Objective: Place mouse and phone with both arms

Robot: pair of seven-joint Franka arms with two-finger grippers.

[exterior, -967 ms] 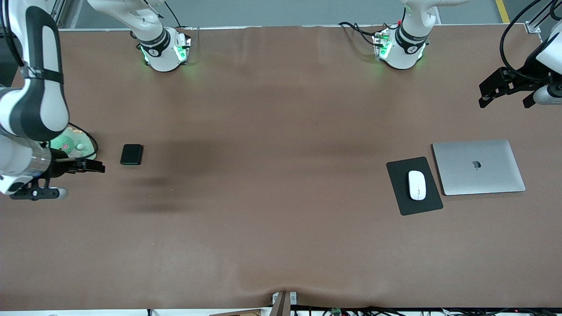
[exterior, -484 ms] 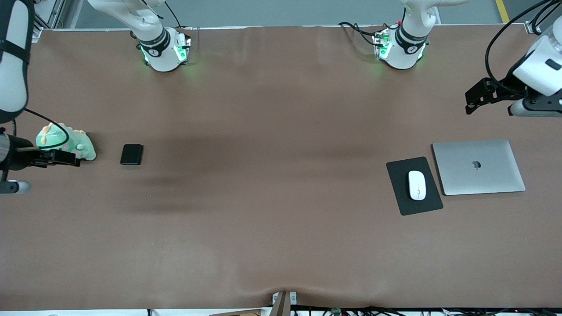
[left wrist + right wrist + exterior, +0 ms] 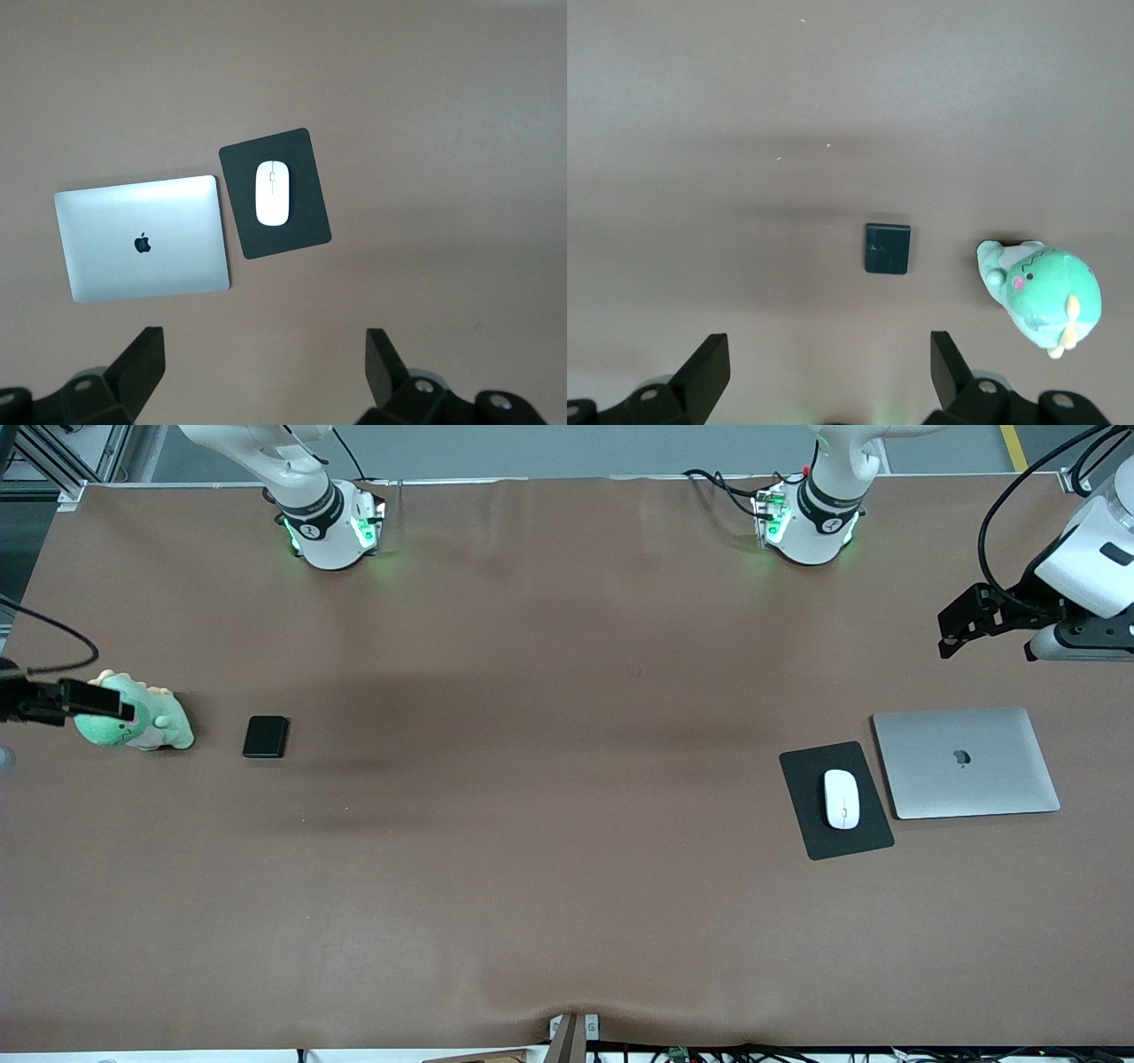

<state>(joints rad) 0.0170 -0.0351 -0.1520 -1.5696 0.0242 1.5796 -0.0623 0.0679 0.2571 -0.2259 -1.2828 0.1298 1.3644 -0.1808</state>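
Note:
The white mouse (image 3: 842, 798) lies on a black mouse pad (image 3: 811, 828) toward the left arm's end of the table; it also shows in the left wrist view (image 3: 273, 192). The black phone (image 3: 266, 736) lies flat toward the right arm's end and shows in the right wrist view (image 3: 887, 250). My left gripper (image 3: 988, 645) hangs open and empty high over the table, above the laptop's farther edge; its own view (image 3: 266, 363) shows the jaws wide apart. My right gripper (image 3: 93, 700) is open and empty over the green plush; its own view (image 3: 830, 363) shows it high above the phone and the plush.
A closed silver laptop (image 3: 966, 762) lies beside the mouse pad, at the pad's edge toward the left arm's end. A green plush dinosaur (image 3: 142, 726) sits beside the phone at the table's end and shows in the right wrist view (image 3: 1041, 297). The two bases (image 3: 332, 527) (image 3: 806, 522) stand at the farther edge.
The right arm has pulled back toward its end of the table, mostly out of the front view, uncovering the plush. The left gripper shifted slightly toward the table's middle. Phone and mouse have not moved.

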